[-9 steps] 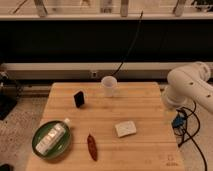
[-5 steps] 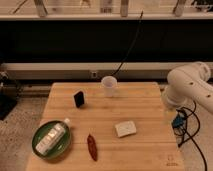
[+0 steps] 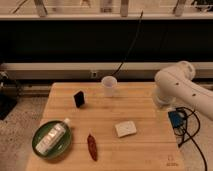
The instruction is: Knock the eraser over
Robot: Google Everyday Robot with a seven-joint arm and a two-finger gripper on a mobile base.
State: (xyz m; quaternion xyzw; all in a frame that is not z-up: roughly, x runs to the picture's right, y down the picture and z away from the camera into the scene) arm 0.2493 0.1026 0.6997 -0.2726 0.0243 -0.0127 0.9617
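The eraser is a small black block standing upright on the wooden table, at its back left. It is a little left of the white cup and shorter than it. My white arm bends over the table's right edge, far to the right of the eraser. My gripper shows at the arm's lower end; it is open and points down.
A whitish rectangular block lies right of centre. A reddish-brown pepper-shaped thing lies near the front. A green plate at the front left holds a lying bottle. Cables and a blue part hang off the right edge.
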